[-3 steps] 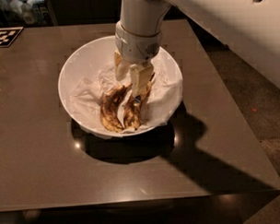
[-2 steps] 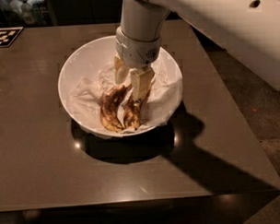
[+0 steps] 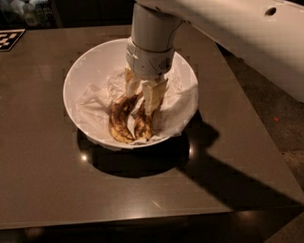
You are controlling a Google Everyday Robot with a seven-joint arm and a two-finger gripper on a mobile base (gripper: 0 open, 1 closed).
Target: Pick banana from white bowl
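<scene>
The white bowl (image 3: 97,60) stands on the dark table, lined with crumpled white paper. Two overripe bananas lie in it side by side. The banana (image 3: 142,125) is the right one, yellow-brown with dark blotches; no sticker shows from here. A darker, more curved banana (image 3: 119,118) lies to its left. My gripper (image 3: 142,100) reaches straight down into the bowl from the white arm and sits on the upper ends of both bananas, hiding them.
The bowl sits on a dark brown table (image 3: 53,172) whose right edge and front edge are close by. A black-and-white marker tag (image 3: 4,39) lies at the far left corner. The white arm (image 3: 228,26) crosses the upper right.
</scene>
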